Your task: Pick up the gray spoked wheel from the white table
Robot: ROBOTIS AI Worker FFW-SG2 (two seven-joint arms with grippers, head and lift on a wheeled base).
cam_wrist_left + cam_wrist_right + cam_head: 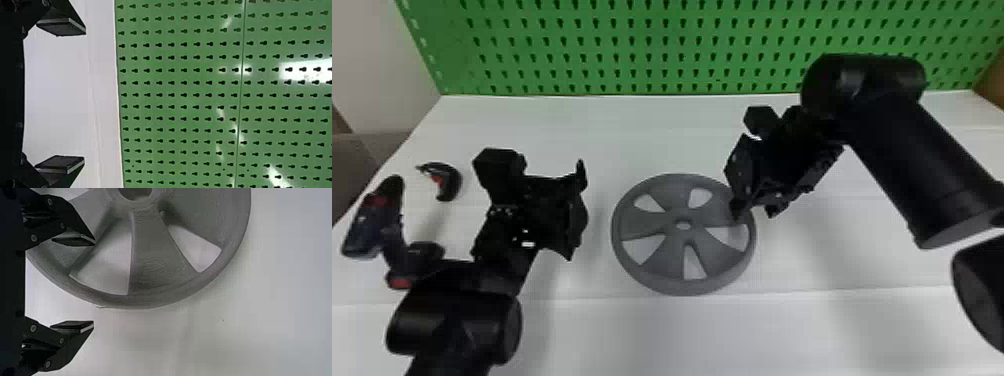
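The gray spoked wheel [685, 250] lies flat on the white table [642, 335]. At its right rim is my right gripper [754, 212], above the table. In the right wrist view the right gripper [94, 284] is open, one finger over the wheel [152, 266] near a spoke opening and the other outside the rim, with the rim unclasped between them. My left gripper [582, 210] stands left of the wheel, apart from it; in the left wrist view the left gripper [84, 96] is open and holds nothing.
A dark power drill [377, 225] and a small black-and-red tool [448, 181] are at the table's left side, near the left arm. A green pegboard [672, 45] rises along the back edge.
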